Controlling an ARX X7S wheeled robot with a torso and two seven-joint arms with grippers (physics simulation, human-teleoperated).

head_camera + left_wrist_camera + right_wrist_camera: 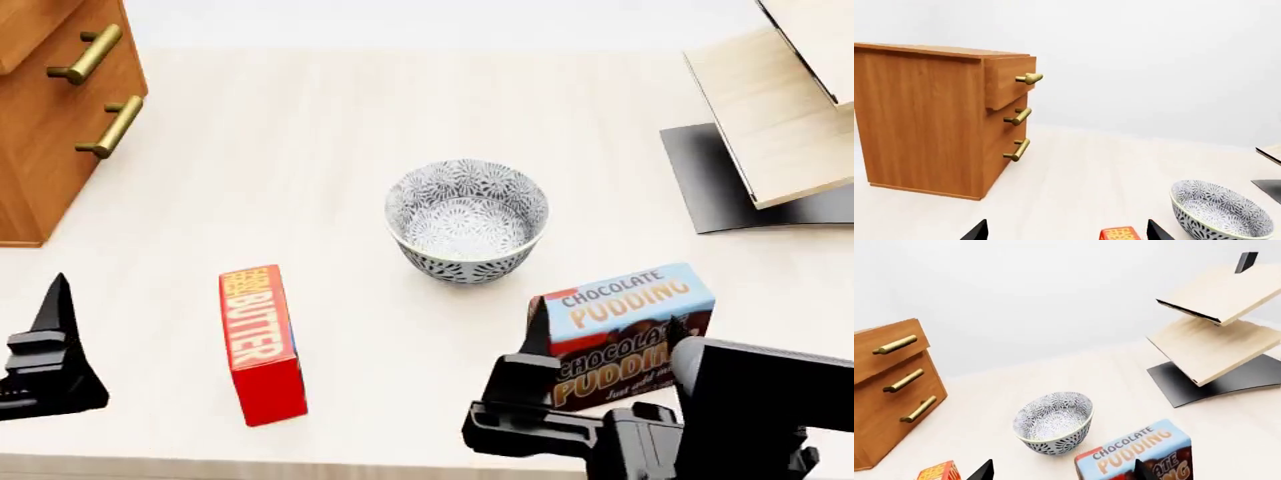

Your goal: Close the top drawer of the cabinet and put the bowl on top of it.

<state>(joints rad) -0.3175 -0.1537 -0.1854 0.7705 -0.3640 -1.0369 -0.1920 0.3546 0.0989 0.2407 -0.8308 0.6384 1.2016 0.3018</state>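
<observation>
Nothing yet done on either half of the task, judging by how things lie. Top drawer [1010, 81] of the cabinet [927, 117] pulled out proud of the two drawers below, ahead of the left gripper [1066, 231] and off to its outer side, well apart from it. First step therefore in hand: closing that drawer. Calls for carrying the left gripper forward and up to the drawer front, beside or just under the brass handle [1029, 78], then pushing straight in until flush.

Pale two-shelf rack [781, 110] on a black base, far ahead of the right gripper [1063, 471] and outward from it, clear of any likely path.

Bowl [467, 221] upright on the table [307, 150], ahead of both grippers and roughly between them, nearer the right one; untouched. Second step calls for gripping its rim and lifting it to the cabinet's flat top, which looks bare in the left wrist view.

Chocolate pudding box [623, 331] standing just in front of the right gripper, between it and the bowl; likely obstruction for a straight reach from that side. Butter box [260, 342] lying flat, just ahead of the left gripper toward its inner side, near the bowl but not touching; low enough to pass over on the way to the drawer.

Left gripper's jaws spread apart and empty, both tips showing in its wrist view. Right gripper likewise parted, holding nothing.
</observation>
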